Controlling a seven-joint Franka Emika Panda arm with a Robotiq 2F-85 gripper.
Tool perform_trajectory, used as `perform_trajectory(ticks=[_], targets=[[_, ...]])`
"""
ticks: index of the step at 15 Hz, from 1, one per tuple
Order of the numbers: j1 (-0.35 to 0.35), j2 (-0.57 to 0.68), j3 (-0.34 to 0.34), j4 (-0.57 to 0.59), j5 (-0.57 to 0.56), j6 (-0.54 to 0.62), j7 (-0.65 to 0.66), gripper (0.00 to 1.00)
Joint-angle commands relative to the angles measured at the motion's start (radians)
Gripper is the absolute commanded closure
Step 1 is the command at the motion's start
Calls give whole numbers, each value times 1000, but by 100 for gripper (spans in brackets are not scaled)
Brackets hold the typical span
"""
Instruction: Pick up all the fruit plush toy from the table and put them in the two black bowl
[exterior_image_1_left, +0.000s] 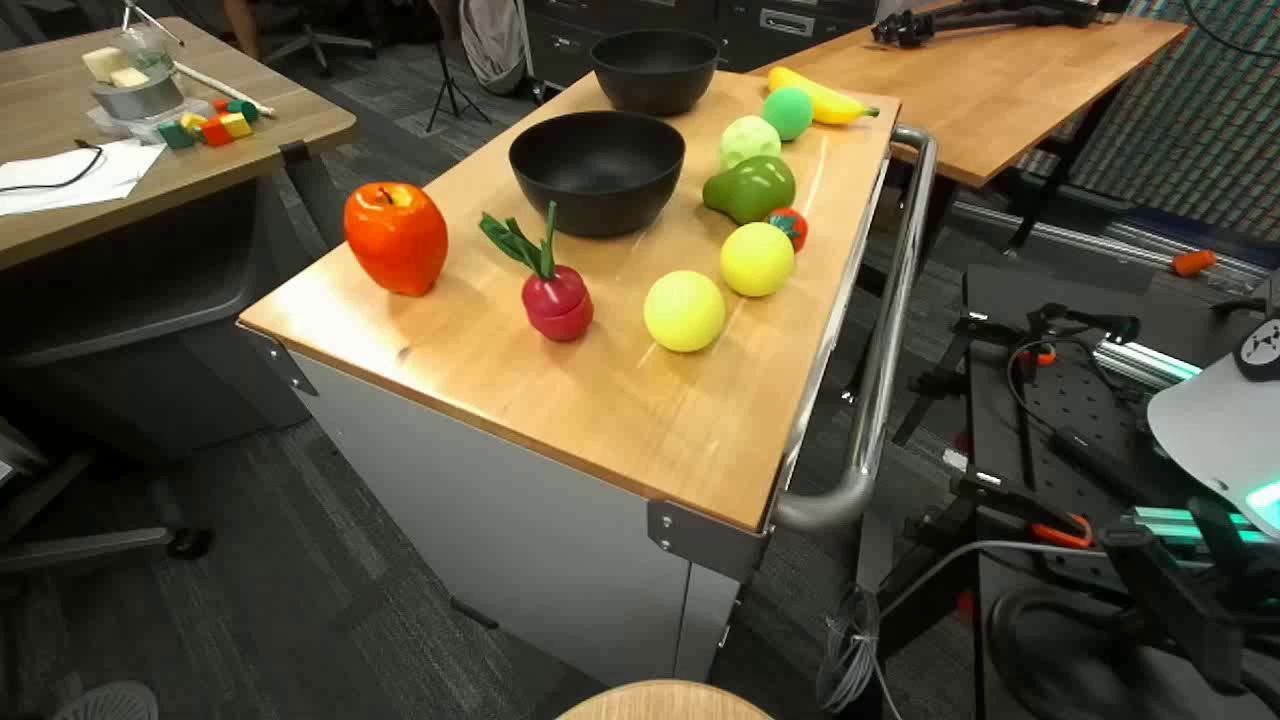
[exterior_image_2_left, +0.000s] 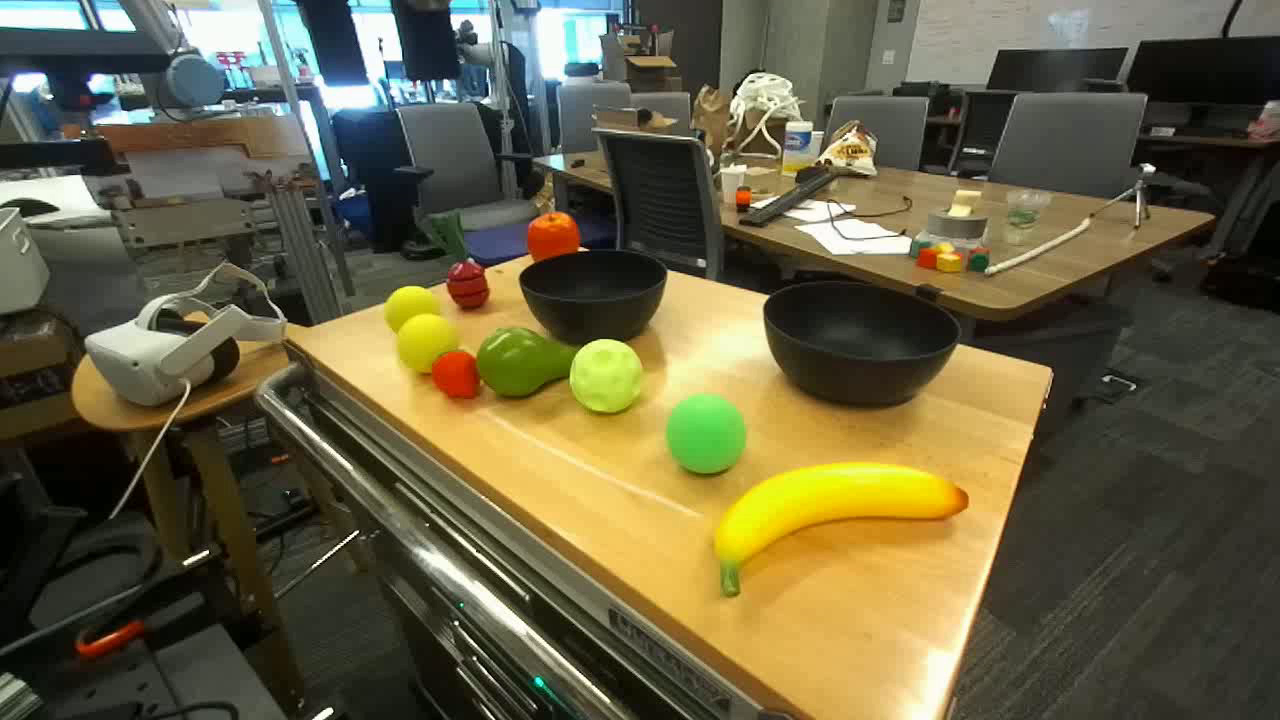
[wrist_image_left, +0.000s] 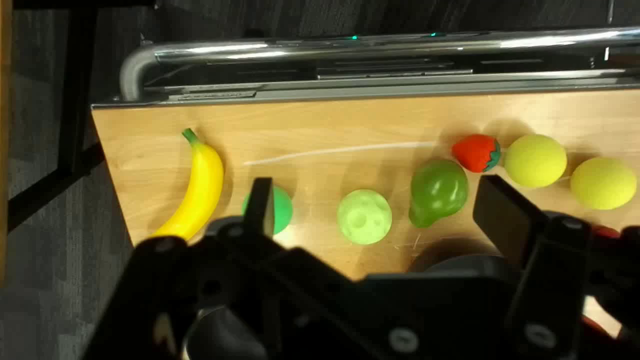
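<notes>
Hanging over the pale wooden tabletop (wrist_image_left: 320, 125), the black two-fingered gripper (wrist_image_left: 380, 210) stands spread wide, clasping nothing; every toy fruit (wrist_image_left: 205, 180) in sight lies on the tabletop, outside the two round matte-black bowls (exterior_image_2_left: 862, 388); a glancing touch could send the smooth bright-green ball (exterior_image_2_left: 706, 433) or a plain yellow ball (wrist_image_left: 535, 161) rolling off it; the small red strawberry (wrist_image_left: 472, 151) sits so near its neighbours that closing on it might shove them aside; only the wrist view and the second exterior view show the gripper, while both exterior views show the bowls' open tops and a glossy orange-red apple (exterior_image_1_left: 396, 238), which I can hardly make out from the wrist
</notes>
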Motion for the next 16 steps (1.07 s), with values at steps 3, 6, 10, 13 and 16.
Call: perform_trajectory(ticks=[3, 6, 10, 13, 16], targets=[[4, -5, -3, 16, -2, -3, 2, 0], [4, -7, -3, 16, -2, -3, 2, 0], [22, -20, -13, 20, 5, 40, -38, 0], [98, 63, -22, 182, 65, -46, -178, 0], [173, 213, -32, 333, 124, 34, -287, 0]])
